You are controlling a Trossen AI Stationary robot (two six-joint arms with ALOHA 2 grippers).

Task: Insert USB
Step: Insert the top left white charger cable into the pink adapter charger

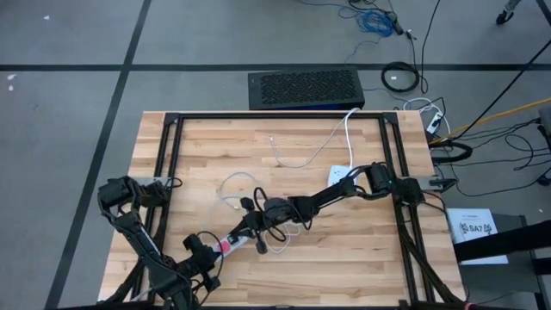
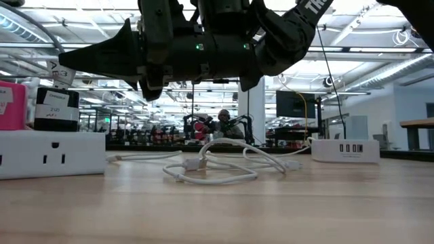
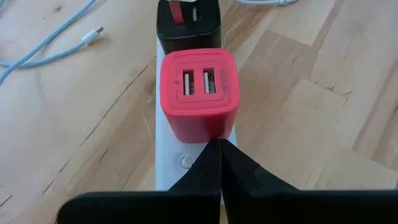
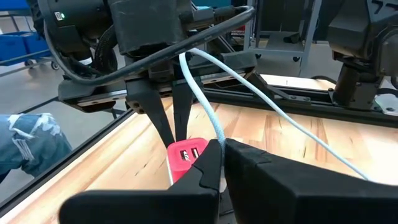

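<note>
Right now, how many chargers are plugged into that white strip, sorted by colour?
Red cube-shaped plastic charger: 1
Black plastic charger: 1
Total: 2, both sitting on the white power strip.

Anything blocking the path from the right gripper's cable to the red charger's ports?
Only the left gripper: its shut fingertips sit at the edge of the red charger, beside its two uncovered USB ports. The right gripper holds the USB cable.
</note>
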